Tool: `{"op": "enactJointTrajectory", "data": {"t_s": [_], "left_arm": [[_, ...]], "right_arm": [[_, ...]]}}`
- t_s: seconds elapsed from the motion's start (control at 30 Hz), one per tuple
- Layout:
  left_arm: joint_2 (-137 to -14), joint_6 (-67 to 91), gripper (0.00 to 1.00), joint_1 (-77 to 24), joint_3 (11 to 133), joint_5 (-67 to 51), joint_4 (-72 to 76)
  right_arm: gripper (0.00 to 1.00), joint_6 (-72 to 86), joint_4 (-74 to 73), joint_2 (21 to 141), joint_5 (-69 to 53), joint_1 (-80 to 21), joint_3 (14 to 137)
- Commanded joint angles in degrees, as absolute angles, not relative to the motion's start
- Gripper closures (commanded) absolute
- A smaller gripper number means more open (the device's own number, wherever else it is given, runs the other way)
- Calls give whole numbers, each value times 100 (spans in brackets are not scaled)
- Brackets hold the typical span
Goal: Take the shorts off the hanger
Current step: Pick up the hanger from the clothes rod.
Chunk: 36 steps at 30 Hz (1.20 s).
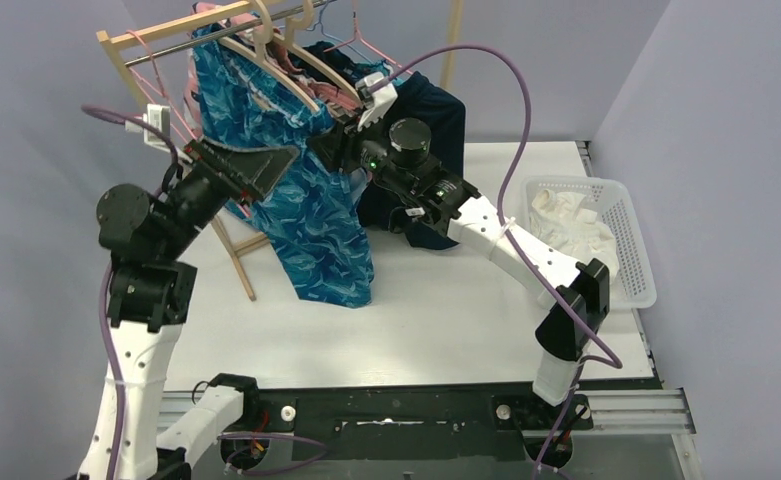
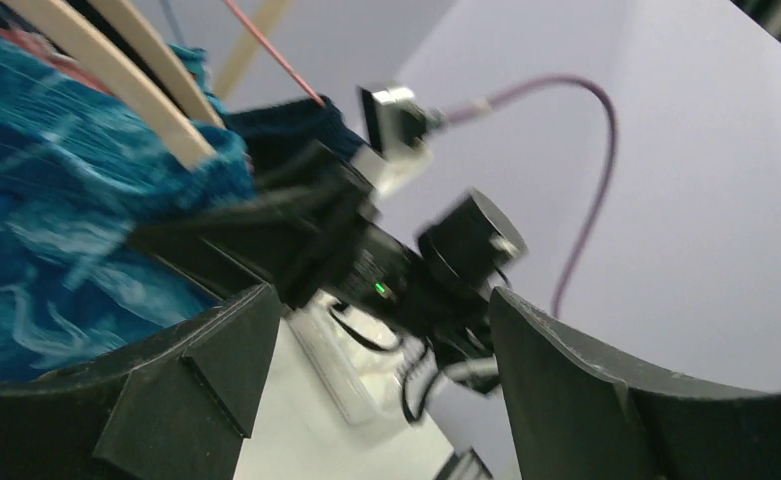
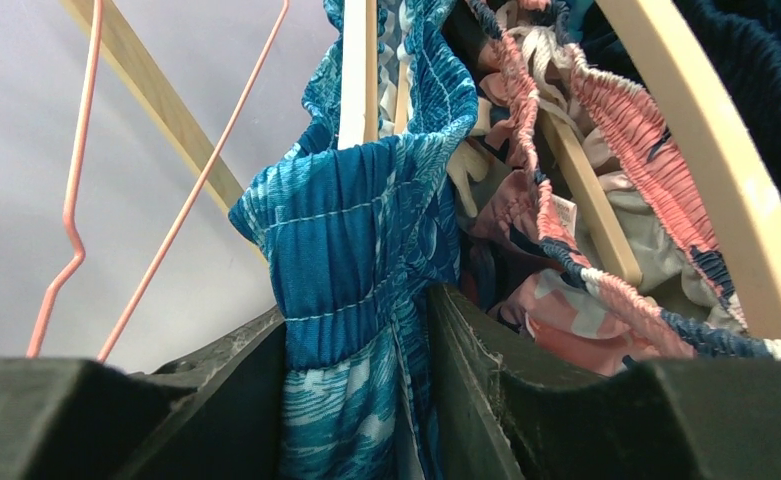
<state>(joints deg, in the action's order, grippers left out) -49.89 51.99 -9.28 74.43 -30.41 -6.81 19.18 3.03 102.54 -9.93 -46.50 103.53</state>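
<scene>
You are partway through freeing the blue wave-patterned shorts point(image 1: 316, 215), which hang from a wooden hanger point(image 3: 356, 70) on the rack at the far left. Your right gripper point(image 3: 356, 320) is clamped on their gathered waistband just below the hanger arm. Your left gripper point(image 2: 378, 300) stands wide and empty, close to the cloth. The next move likely calls for drawing the waistband off the hanger's end without dragging the pink-and-navy pair point(image 3: 586, 300) beside it. Open table point(image 1: 446, 320) lies near and to the right, toward the basket point(image 1: 638, 250). The rack's leg point(image 1: 236, 260) and a pink wire hanger point(image 3: 76, 200) crowd the left.
</scene>
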Motion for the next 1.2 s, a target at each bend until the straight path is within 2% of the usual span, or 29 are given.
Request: {"op": "enactJointTrajectory", "data": {"t_s": [0.0,0.13,0.3,0.6,0.83,1.17], "left_arm": [[-5845,5249,25,-929,7862,-1881,-354],[-6492,5146,27,-947,8379,-1757,-344],[-6907,5069,27,-982,8438,-1717,-18],[-7190,4809,30,-1120,8603,-2117,309],[-7324,4735,33,-1146,8607,-3053,1022],[-7108,4799,53,-1216,8594,-3458,1831]], "right_arm": [[82,2030,228,9895,-1140,-4614,10029],[82,1982,210,9854,-1348,-4626,10005],[81,1895,222,9846,-1610,-4669,10029],[99,1578,-121,9906,-1843,-4835,10210],[100,1291,-361,10033,-2081,-5004,10503],[100,1296,-142,9861,-1401,-5036,10271]]}}
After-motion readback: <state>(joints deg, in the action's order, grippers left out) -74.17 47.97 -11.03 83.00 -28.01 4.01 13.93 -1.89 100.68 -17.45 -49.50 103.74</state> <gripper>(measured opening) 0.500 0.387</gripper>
